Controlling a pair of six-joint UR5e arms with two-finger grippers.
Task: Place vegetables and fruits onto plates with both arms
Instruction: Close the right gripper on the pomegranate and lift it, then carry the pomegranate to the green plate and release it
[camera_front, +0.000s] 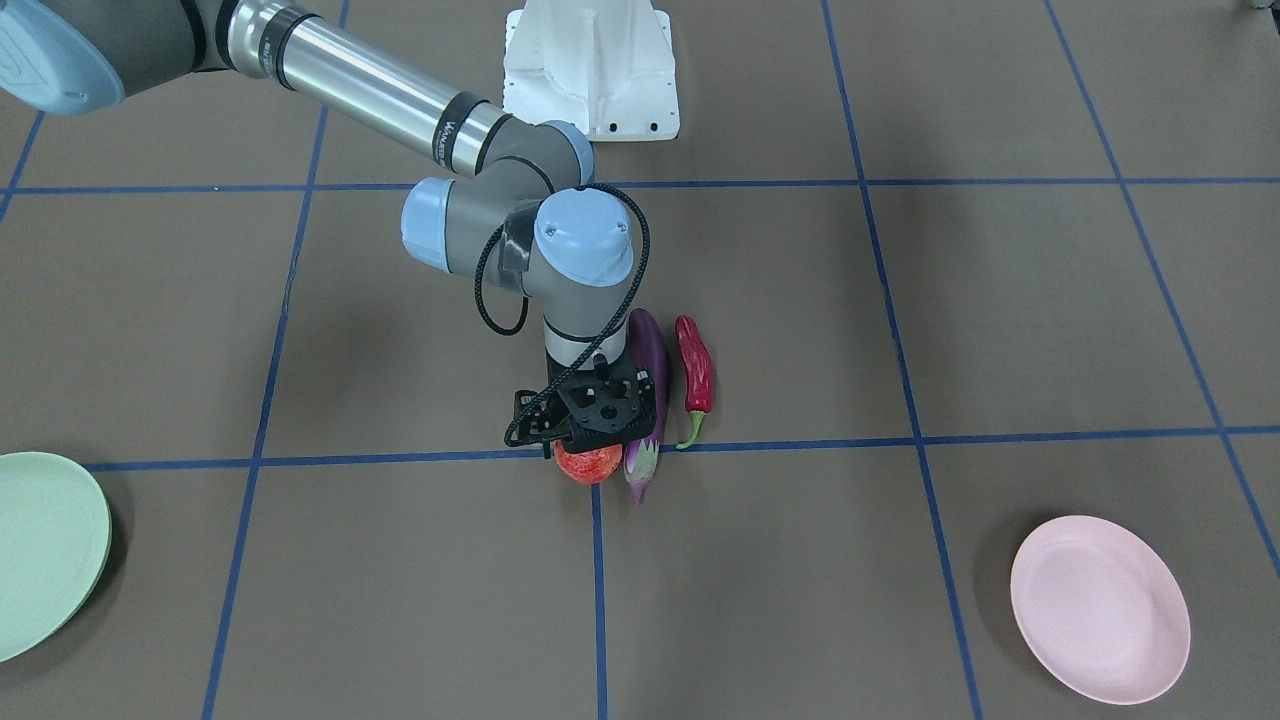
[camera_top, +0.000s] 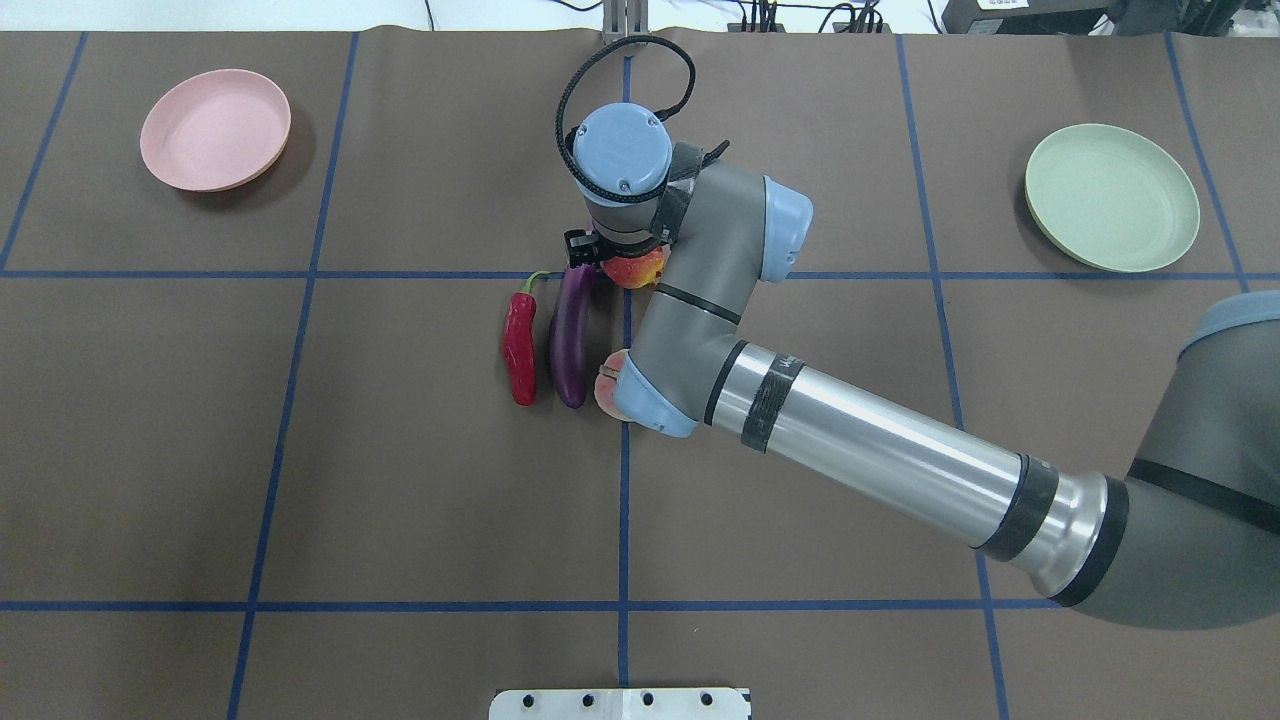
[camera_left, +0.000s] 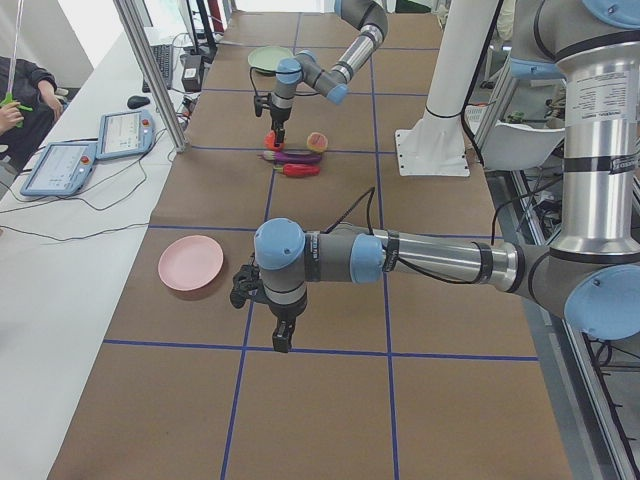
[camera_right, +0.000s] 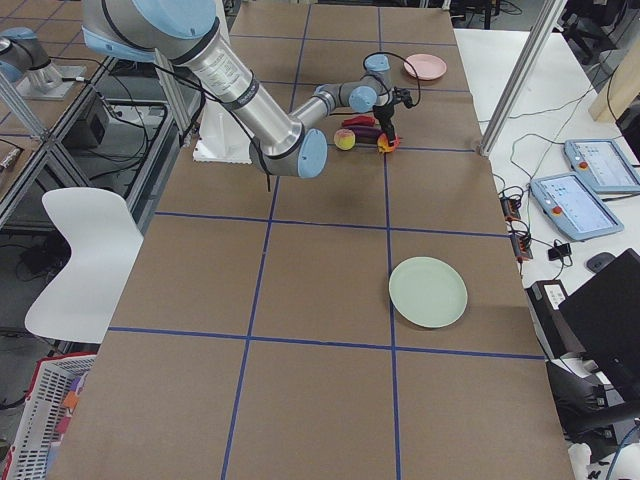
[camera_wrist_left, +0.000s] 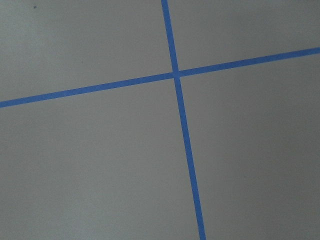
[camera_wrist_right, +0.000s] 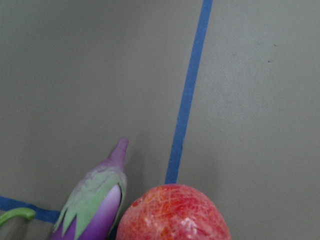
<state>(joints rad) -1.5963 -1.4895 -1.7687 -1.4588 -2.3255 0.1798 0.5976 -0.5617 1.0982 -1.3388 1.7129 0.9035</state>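
Only sideways, peach (camera_left: 316, 141) near eggplant (camera_left: 297, 157); frontally, right arm (camera_front: 380, 95) across it.

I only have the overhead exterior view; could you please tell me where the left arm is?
Observer: In the exterior left view, the left end effector points down over bare table near the pink plate.
Operator: Thanks. What is half hidden under the right arm?
Observer: The peach, resting on the table close to the eggplant.
Operator: And the right end effector?
Observer: It is right above the pomegranate; its fingers are hidden.

Purple eggplant (camera_top: 570, 340), red chili (camera_top: 519, 350)
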